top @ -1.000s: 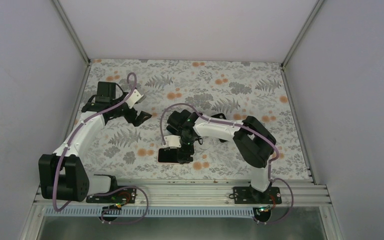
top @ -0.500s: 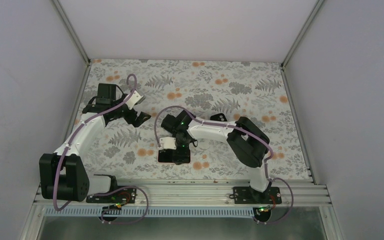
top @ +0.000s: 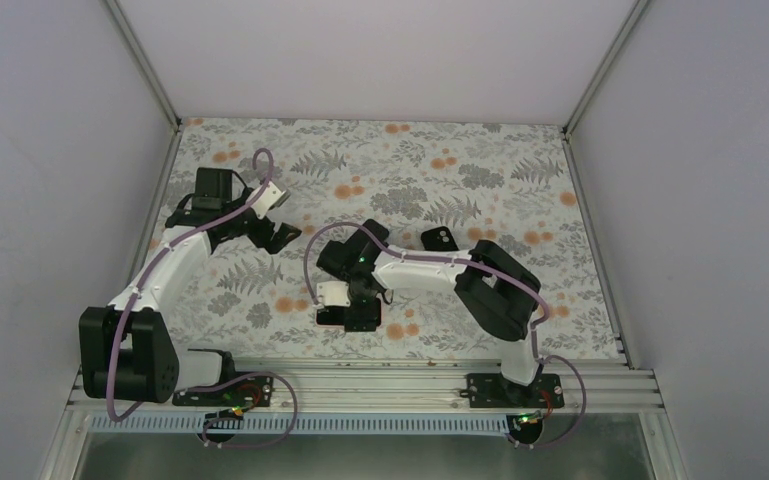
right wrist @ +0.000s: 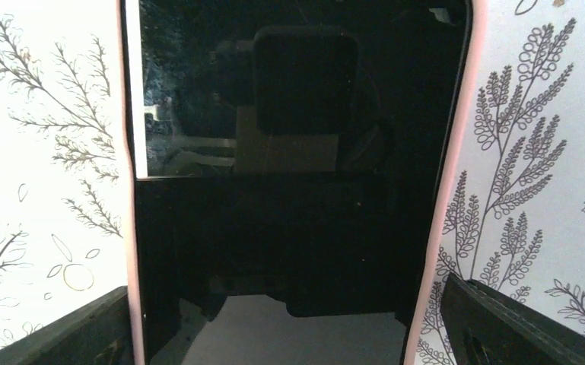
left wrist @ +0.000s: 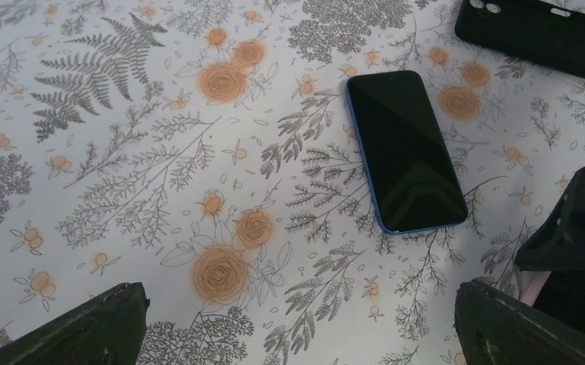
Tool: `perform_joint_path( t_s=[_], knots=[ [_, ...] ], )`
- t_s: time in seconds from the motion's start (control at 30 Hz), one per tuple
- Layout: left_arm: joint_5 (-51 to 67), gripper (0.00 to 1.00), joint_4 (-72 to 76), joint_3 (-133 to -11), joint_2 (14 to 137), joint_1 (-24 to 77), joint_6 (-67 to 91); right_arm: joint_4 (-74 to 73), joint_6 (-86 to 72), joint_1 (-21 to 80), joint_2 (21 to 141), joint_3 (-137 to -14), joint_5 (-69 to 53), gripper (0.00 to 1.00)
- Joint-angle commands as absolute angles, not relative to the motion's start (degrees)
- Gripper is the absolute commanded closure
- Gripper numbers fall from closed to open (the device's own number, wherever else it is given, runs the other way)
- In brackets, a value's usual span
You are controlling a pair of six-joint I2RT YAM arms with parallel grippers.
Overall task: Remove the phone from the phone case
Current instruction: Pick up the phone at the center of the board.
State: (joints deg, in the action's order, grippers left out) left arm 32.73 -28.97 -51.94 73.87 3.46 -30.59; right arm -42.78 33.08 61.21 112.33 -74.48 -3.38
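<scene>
The phone (right wrist: 297,152) lies screen-up in the pink phone case (right wrist: 456,144) on the tabletop (top: 480,160), towards its near edge. Right jaws stand wide, straddling the case. Left jaws, likewise wide, hang near a second, blue-edged phone (left wrist: 407,148) and a black case (left wrist: 536,30).

Bare cloth (right wrist: 38,228) flanking the phone case (right wrist: 453,167)

left arm (top: 165,265) reaching up the left side, left gripper (top: 280,235) hanging wide open, right arm (top: 430,268) folded in toward the middle, right gripper (top: 352,316) pointing down, near side, jaws spread wide too
</scene>
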Motion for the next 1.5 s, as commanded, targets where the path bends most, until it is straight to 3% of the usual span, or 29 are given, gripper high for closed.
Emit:
perform_joint_path(
  t_s=[0.0,0.07,0.23,0.4,1.0,1.47],
  knots=[
    [32.8,0.0,-28.5,-51.1,73.8,3.1,-30.1,-38.3,32.8,61.7,114.8,-71.3,2.9,0.02],
    [33.3,0.0,-28.7,-51.2,74.1,3.1,-30.1,-38.4,32.9,61.8,114.9,-71.3,2.4,0.08],
    [34.9,0.0,-29.5,-51.7,74.9,3.1,-30.7,-37.6,33.1,61.7,116.1,-71.0,3.6,0.37],
    [36.4,0.0,-30.3,-51.5,75.3,3.1,-31.4,-37.7,33.5,61.7,115.5,-71.3,3.4,0.43],
    [61.2,0.0,-50.4,-61.5,96.8,0.8,-43.4,-32.7,33.4,56.1,109.2,-79.1,9.9,0.44],
    [63.8,0.01,-54.4,-65.7,104.8,0.6,-47.0,-33.3,33.3,55.5,117.7,-93.8,9.7,0.44]
  ],
)
